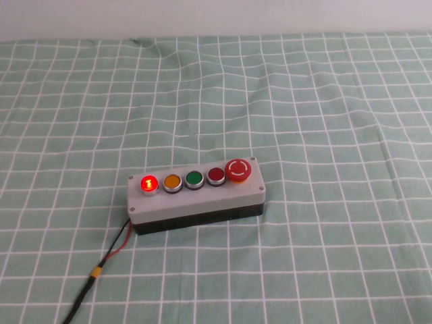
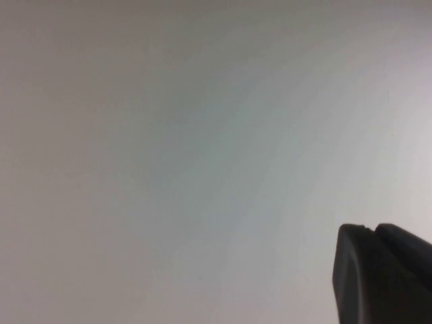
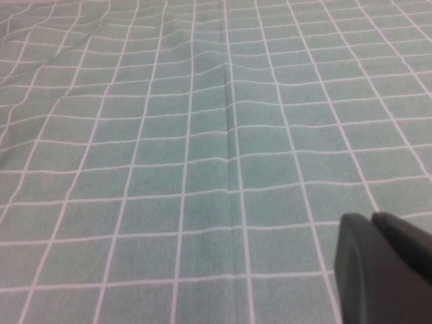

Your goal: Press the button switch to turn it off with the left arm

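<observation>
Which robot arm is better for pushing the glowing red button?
Left, probably. The lit button switch sits at the grey box's left end. Neither claw is near: the left claw faces a blank surface, the right claw hovers over tablecloth.

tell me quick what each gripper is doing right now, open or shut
Left gripper: only a black edge shows against a blank wall, away from the button switch; shut.
Right gripper: over the checked cloth, holding nothing visible; shut.

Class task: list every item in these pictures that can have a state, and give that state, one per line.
button switch: lit red, not yet pressed
grey box: flat on the checked cloth, wired
left gripper: away from the box, facing a blank surface
right gripper: parked over the cloth
</observation>
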Controlling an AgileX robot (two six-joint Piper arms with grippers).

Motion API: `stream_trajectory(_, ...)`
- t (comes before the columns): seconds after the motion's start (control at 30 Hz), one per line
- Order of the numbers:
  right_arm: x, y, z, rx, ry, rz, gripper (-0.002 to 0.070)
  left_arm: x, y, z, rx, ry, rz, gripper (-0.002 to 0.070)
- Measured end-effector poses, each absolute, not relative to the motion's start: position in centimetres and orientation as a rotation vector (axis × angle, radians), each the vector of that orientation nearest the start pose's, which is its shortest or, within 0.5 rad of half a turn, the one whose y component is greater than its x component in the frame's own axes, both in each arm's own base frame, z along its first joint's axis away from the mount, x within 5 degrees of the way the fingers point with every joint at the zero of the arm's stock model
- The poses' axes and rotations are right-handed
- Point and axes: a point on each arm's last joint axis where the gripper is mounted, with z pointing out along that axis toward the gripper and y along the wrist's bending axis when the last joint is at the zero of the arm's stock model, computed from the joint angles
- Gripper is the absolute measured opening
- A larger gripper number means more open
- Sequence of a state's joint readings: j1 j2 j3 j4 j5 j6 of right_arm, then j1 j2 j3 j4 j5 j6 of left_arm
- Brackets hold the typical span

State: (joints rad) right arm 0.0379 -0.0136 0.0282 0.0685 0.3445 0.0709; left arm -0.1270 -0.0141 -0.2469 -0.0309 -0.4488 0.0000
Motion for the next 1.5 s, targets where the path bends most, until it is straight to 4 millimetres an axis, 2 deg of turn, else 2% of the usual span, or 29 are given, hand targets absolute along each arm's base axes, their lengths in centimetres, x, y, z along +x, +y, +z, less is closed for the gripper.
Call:
stream_trajectory(0.13,5.3,0.4,17.3,0.074,1.843,0.142,-0.0017,-0.6,0.1,35.8,0.033,0.823,-0.145,-0.0002)
stream_trajectory(0.23,5.3,0.4,17.3,0.074,1.843,0.142,-0.0017,-0.8,0.1,37.5,0.035,0.913,-0.158,-0.0002)
stream_trajectory(0.37,5.3,0.4,17.3,0.074,1.843,0.142,-0.0017,0.4,-0.1,39.0,0.022,1.127,-0.200,-0.0002)
stream_trajectory(0.5,5.3,0.4,17.3,0.074,1.843,0.142,-0.0017,2.4,-0.4,39.7,-0.020,1.329,-0.267,-0.0002)
stream_trajectory(0.67,5.3,0.4,17.3,0.074,1.843,0.142,-0.0017,5.8,-1.3,39.1,-0.052,1.620,-0.338,-0.0002)
stream_trajectory(0.83,5.3,0.4,17.3,0.074,1.843,0.142,-0.0017,8.8,-2.1,38.5,-0.079,1.801,-0.402,-0.0002)
stream_trajectory(1.0,5.3,0.4,17.3,0.074,1.843,0.142,-0.0017,10.9,-2.4,38.4,-0.048,1.830,-0.380,-0.0002)
stream_trajectory(1.13,5.3,0.4,17.3,0.074,1.843,0.142,-0.0017,11.8,-2.6,38.9,-0.077,1.769,-0.428,-0.0002)
stream_trajectory(1.27,5.3,0.4,17.3,0.074,1.843,0.142,-0.0017,12.5,-2.7,38.8,-0.035,1.774,-0.394,-0.0002)
stream_trajectory(1.4,5.3,0.4,17.3,0.074,1.843,0.142,-0.0017,13.4,-3.0,38.3,0.052,1.850,-0.342,-0.0002)
stream_trajectory(1.5,5.3,0.4,17.3,0.074,1.843,0.142,-0.0017,14.3,-3.3,38.7,0.122,1.913,-0.313,-0.0002)
